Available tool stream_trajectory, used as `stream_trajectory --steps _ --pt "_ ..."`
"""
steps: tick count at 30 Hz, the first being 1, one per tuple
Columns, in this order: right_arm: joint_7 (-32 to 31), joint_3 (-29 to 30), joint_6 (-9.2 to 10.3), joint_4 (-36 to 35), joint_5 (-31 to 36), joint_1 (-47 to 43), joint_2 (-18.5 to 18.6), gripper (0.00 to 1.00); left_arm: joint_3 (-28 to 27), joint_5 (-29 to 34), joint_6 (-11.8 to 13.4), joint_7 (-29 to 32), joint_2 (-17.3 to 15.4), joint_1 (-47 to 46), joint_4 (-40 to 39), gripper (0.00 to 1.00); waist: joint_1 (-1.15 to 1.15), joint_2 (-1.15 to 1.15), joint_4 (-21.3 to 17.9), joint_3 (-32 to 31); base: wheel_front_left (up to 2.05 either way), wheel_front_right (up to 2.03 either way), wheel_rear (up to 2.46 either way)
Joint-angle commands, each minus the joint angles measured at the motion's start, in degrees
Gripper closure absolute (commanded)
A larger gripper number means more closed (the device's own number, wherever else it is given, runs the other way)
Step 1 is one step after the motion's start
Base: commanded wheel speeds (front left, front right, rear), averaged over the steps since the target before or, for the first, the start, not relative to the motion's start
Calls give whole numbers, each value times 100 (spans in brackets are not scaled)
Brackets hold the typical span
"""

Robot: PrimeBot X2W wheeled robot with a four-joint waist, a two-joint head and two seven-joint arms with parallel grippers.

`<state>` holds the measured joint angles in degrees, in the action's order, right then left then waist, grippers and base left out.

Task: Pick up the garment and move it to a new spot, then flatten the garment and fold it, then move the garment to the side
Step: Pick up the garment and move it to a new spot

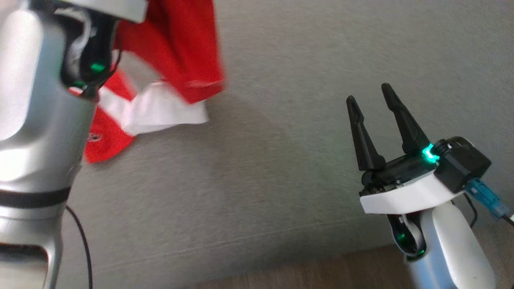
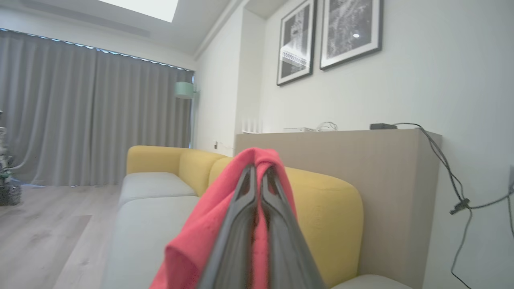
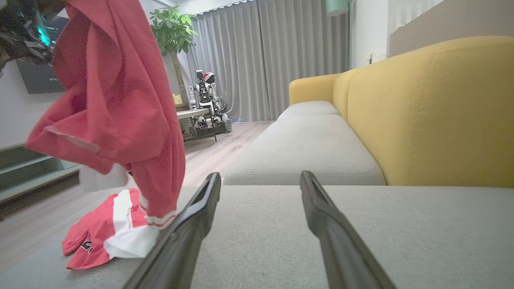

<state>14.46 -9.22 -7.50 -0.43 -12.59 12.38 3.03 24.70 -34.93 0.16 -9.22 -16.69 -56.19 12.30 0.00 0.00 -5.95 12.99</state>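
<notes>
Two grippers: left gripper (image 2: 259,168) and right gripper (image 1: 368,93), both inspected.
Left gripper state: fingers pressed together with a fold of red cloth pinched between them. In the left wrist view the cloth drapes over the fingertips and falls away to the lower left.
Right gripper state: fingers spread wide with nothing between them. It sits at the lower right of the head view, over the grey seat and well apart from the cloth.
Garment (image 3: 116,100): red jersey with white panels, hanging from the left gripper at the upper left of the head view and of the right wrist view.
Garment, lower end: crumpled on the seat cushion (image 1: 281,180) at the lower left of the right wrist view. Red-and-white striped trim shows on the hanging edge just above it. Part of a dark print is visible but not legible.
Left forearm (image 1: 36,120): silver, along the left edge of the head view, in front of part of the garment.
Picture quality: the garment is blurred in the head view.
Sofa: grey seat with a yellow backrest (image 3: 421,112) at the right of the right wrist view.
Surroundings: wooden floor (image 1: 321,269), grey curtains (image 2: 80,120), two framed pictures (image 2: 329,36), potted plant (image 3: 172,32), a second robot (image 3: 207,104) by the curtains.
</notes>
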Motion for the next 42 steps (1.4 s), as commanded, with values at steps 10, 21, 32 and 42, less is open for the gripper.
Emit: stream_trajectory --steps 10,21,32,42 --pt "53 -375 1 -702 -492 264 -15 0 392 435 93 256 200 -840 586 100 0 0 -1613 758 0 0 0" --pt "53 -424 1 -859 -691 207 -15 0 1275 320 -318 542 1178 -805 1871 0 0 0 -2017 942 0 0 0" --pt "53 -216 1 -700 -382 174 -15 0 1268 48 -287 21 956 -538 1740 0 0 0 -1101 507 0 0 0" --pt "53 188 1 -312 85 -138 -15 0 569 105 218 -555 -192 1306 865 0 0 0 69 -175 0 0 0"
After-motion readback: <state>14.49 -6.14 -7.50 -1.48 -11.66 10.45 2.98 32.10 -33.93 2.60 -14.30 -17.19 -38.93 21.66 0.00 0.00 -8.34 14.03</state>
